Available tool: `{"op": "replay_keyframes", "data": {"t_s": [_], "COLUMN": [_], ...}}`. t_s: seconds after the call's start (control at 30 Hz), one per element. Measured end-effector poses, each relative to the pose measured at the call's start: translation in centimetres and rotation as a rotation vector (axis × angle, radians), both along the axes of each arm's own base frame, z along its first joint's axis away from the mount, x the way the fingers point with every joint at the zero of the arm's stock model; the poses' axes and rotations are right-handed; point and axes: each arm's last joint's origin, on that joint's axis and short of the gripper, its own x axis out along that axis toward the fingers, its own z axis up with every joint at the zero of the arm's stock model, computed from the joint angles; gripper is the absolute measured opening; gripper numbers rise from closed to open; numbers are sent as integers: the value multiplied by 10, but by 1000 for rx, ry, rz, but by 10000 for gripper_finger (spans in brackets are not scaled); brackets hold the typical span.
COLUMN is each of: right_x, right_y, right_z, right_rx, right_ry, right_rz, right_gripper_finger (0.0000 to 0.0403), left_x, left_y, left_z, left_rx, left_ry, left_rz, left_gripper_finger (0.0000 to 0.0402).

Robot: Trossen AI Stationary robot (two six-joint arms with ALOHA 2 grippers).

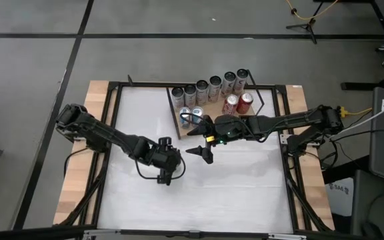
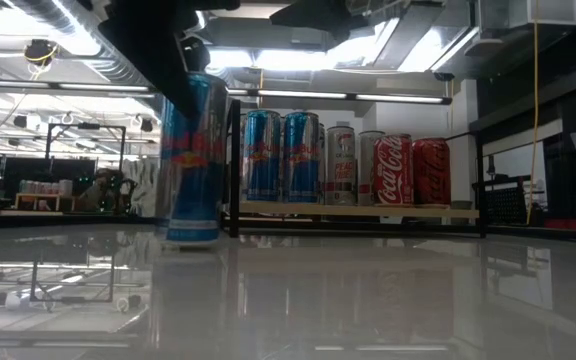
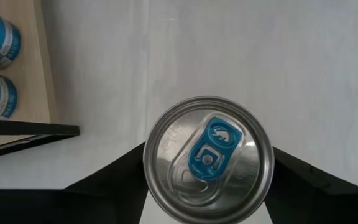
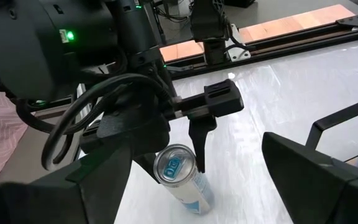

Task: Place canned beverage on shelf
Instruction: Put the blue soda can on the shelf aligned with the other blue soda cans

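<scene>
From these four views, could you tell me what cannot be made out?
- Blue can under the left gripper: finger contact unclear; the high view's wrist covers it.
- Shelf front cans: right arm overlaps them, high view.
- Back-row can labels: too small.
- Right gripper: absent from the low view.

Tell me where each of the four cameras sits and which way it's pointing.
High view: above the table, straight down; both arms, shelf.
Low view: at tabletop height, level across; blue can before the shelf, a dark arm part above it.
Left wrist view: on the left arm, looking down onto the can's top, left gripper astride it.
Right wrist view: on the right arm, facing the left arm; right gripper jaws open.
Shared: the blue can appears in the low and both wrist views.
</scene>
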Motion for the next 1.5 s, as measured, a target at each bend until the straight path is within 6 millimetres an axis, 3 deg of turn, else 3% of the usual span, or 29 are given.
{"op": "replay_keyframes", "data": {"t_s": [0.6,0.83,1.07,1.3,1.5], "right_x": [0,0,1,13,30], "right_y": [0,0,0,8,29], "right_z": [0,1,1,-8,-28], "right_rx": [0,1,2,16,-17], "right_ry": [-1,-7,-13,-43,-77], "right_rz": [0,0,1,-3,-7], "right_gripper_finger": [347,347,347,347,347], "left_x": [0,-2,-9,-39,-71], "left_y": [0,-1,2,12,22], "left_z": [1,6,29,66,98], "left_rx": [1,-3,-10,-12,-37], "left_ry": [-5,-16,-30,-5,-94], "left_rz": [3,-3,-5,-2,-5], "left_gripper_finger": [314,321,322,322,322]}}
